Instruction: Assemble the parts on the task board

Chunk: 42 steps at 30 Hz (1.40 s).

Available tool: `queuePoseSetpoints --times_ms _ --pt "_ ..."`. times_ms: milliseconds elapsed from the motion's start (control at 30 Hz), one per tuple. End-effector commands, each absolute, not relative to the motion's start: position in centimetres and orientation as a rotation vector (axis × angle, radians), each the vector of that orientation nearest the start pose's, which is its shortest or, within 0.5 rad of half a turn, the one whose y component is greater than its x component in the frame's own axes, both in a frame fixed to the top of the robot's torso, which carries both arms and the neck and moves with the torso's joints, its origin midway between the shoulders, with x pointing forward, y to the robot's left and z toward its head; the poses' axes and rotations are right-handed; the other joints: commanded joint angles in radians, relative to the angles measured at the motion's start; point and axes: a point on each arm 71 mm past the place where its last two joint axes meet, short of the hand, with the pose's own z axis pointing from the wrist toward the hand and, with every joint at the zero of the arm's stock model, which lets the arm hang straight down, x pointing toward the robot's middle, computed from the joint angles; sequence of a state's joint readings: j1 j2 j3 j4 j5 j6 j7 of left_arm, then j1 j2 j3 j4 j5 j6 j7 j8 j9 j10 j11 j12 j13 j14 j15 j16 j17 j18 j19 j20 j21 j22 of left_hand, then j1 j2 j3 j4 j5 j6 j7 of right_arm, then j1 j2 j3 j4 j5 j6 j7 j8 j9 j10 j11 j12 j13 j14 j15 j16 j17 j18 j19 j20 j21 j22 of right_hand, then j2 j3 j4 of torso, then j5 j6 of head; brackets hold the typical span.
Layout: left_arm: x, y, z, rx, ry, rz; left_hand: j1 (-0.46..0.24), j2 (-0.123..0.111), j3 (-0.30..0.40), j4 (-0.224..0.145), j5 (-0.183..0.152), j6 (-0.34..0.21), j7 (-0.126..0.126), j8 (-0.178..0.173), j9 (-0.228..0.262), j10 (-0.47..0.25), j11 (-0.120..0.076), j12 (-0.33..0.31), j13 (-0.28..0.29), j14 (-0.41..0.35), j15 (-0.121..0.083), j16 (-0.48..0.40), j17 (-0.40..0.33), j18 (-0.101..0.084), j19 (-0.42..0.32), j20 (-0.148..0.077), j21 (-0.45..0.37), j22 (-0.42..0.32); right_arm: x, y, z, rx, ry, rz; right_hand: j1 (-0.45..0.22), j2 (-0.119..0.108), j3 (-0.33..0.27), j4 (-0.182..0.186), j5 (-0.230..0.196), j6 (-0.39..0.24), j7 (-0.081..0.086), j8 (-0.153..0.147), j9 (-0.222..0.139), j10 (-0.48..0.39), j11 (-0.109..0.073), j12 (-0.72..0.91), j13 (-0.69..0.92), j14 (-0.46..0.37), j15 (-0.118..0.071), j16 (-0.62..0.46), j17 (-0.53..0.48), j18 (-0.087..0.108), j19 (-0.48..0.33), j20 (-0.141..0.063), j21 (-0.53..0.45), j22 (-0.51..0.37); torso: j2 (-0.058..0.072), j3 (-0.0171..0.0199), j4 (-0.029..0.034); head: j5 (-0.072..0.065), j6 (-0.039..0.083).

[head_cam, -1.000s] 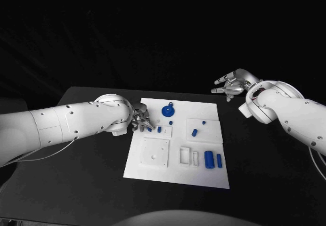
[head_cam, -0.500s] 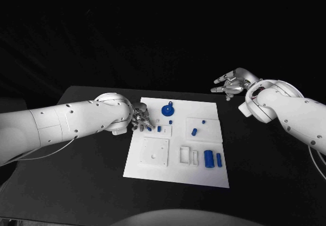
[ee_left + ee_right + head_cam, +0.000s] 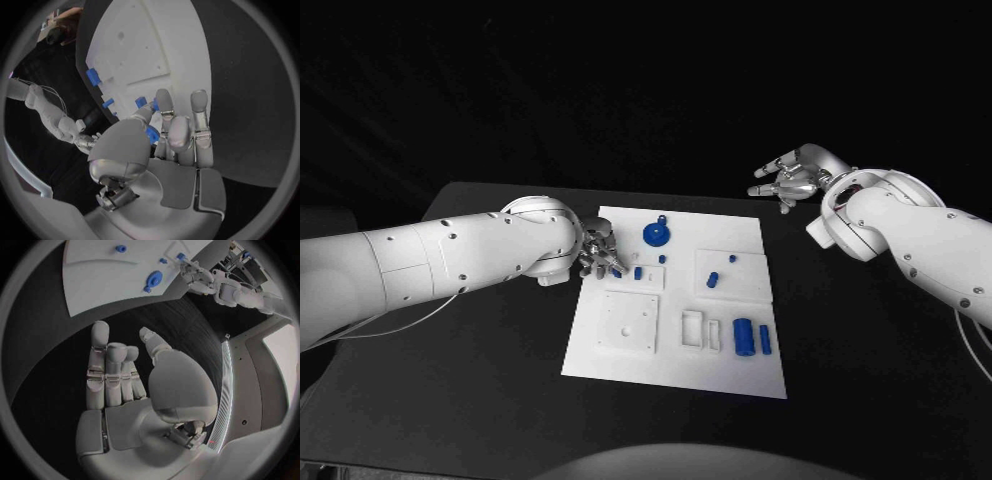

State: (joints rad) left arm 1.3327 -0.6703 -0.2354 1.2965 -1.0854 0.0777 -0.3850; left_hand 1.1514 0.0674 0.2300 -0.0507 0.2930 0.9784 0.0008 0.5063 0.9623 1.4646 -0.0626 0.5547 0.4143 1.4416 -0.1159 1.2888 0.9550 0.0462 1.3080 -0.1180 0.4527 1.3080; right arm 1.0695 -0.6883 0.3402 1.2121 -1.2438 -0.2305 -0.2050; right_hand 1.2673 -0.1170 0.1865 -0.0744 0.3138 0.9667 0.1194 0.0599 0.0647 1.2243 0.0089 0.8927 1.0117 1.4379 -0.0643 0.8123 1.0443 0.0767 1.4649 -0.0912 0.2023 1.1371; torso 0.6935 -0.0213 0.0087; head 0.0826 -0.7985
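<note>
Nothing on the board has shifted since a second ago; both hands keep their places, the left hand's fingers only slightly resettled.

Left hand (image 3: 602, 251): at the left edge of the task board (image 3: 733, 370), fingers curled down over it. The left wrist view shows a small blue part (image 3: 152, 133) pinched between thumb and fingers (image 3: 164, 102), with another blue piece just beyond the fingertips.

Right hand (image 3: 790, 175): raised beyond the board's far right corner, well apart from it, fingers partly curled, holding nothing; the right wrist view confirms the bare palm (image 3: 122, 390).

Parts on the board: round blue disc (image 3: 656, 235) near the far edge; small peg (image 3: 713, 280) in a raised square; two upright blue bars (image 3: 746, 338) at the near right; white square plate (image 3: 630, 321) at the near left.

Surface: black table (image 3: 473, 340), dark room behind.
</note>
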Motion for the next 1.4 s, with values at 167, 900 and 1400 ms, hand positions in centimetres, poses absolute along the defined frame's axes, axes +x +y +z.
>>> queuePoseSetpoints --times_ms 167,900,1400 --pt "51.36 20.01 -24.04 -0.059 2.304 -0.33 0.024 0.026 0.017 -0.021 0.006 0.008 -0.016 0.003 0.002 0.041 -0.005 -0.003 -0.001 0.005 0.001 0.001 0.001 0.008 0.0 0.003 0.003 0.017 55.96 -24.17 -15.82 0.41 1.642 0.654 -0.008 0.003 -0.001 0.001 0.003 0.004 0.002 0.003 0.0 -0.005 -0.005 -0.002 -0.001 -0.001 -0.001 -0.004 -0.001 0.014 0.033 0.005 0.001 -0.001 0.001 -0.0004 -0.0001 0.0 0.0" --pt "51.27 19.38 -24.2 -0.077 2.306 -0.362 0.01 0.018 0.01 -0.01 0.023 0.008 -0.018 0.005 0.005 0.04 -0.006 -0.004 -0.002 0.005 -0.001 -0.002 -0.001 0.005 0.001 -0.001 0.001 0.017 55.95 -24.17 -15.86 0.411 1.642 0.653 -0.006 0.002 0.001 0.001 0.007 0.004 0.001 0.003 0.0 -0.006 -0.005 -0.003 -0.002 -0.002 -0.001 -0.005 -0.002 0.014 0.032 0.005 0.001 -0.002 0.0 0.0003 -0.0004 -0.003 -0.002" --pt "51.41 19.46 -24.27 -0.098 2.305 -0.362 -0.002 -0.024 -0.021 0.031 0.017 0.013 -0.023 -0.001 0.0 0.04 -0.009 -0.008 -0.004 0.004 -0.006 -0.009 -0.008 -0.005 0.005 -0.01 -0.004 0.017 55.95 -24.19 -15.88 0.412 1.642 0.652 -0.007 0.001 0.0 0.001 0.007 0.004 0.002 0.003 0.0 -0.007 -0.005 -0.003 -0.003 -0.002 -0.001 -0.006 -0.002 0.014 0.032 0.005 0.001 -0.002 0.0 0.0002 -0.0002 -0.005 -0.003"
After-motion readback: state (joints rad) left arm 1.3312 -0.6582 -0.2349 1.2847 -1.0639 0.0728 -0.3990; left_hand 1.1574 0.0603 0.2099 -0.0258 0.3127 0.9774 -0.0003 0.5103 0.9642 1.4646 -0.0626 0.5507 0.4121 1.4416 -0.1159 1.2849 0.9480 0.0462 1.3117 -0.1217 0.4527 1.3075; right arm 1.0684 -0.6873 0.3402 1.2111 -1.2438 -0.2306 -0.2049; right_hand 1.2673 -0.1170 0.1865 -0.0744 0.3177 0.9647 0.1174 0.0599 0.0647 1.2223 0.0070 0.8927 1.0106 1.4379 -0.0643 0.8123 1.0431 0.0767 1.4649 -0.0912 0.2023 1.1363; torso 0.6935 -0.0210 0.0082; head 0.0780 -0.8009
